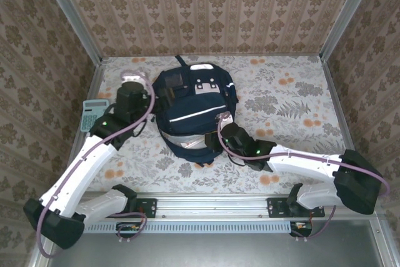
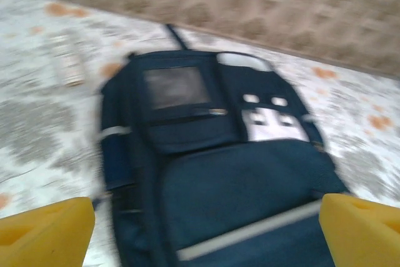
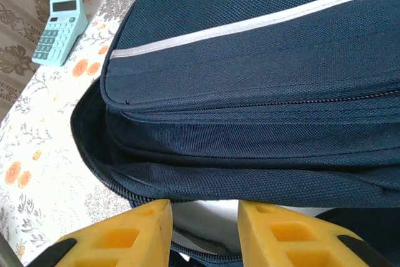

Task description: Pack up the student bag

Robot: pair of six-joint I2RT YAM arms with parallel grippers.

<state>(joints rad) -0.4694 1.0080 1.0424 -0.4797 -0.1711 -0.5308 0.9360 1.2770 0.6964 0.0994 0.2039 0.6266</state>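
Finds the student bag point(image 1: 195, 107) lying flat mid table point(image 1: 281, 104), left tool point(image 2: 206, 229) spread wide beside its far left corner, right tool point(image 3: 205, 223) slightly parted at its near edge, cannot tell whether clamped on fabric.

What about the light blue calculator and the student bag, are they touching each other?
Apart. The right wrist view shows a strip of flowered tablecloth between the calculator and the nearest edge of the student bag.
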